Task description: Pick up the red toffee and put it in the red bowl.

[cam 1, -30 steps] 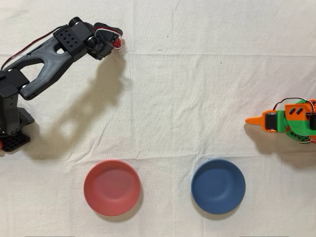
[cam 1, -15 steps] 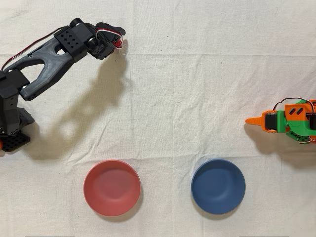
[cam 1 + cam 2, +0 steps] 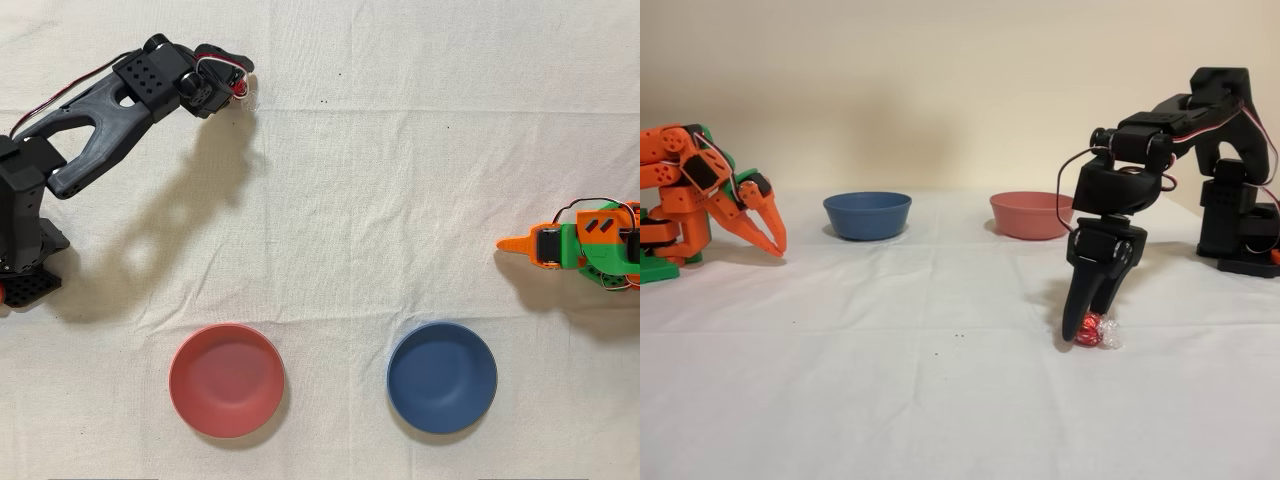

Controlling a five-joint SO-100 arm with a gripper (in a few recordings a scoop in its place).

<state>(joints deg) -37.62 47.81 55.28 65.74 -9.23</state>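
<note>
The red toffee lies on the white cloth, its red foil showing between the black arm's fingertips and a clear wrapper end sticking out to the right. My gripper points straight down, its fingers open around the candy, which still touches the cloth. In the overhead view the gripper is at the top left, with a bit of the toffee peeking out beneath it. The red bowl sits empty near the bottom edge, far from the gripper; in the fixed view the red bowl stands behind the arm.
A blue bowl sits to the right of the red one in the overhead view, and the blue bowl is left of it in the fixed view. The idle orange arm stands at the right edge.
The gripper's jaw is still open around the toffee and the arm has shifted slightly. Both bowls are where they were.
</note>
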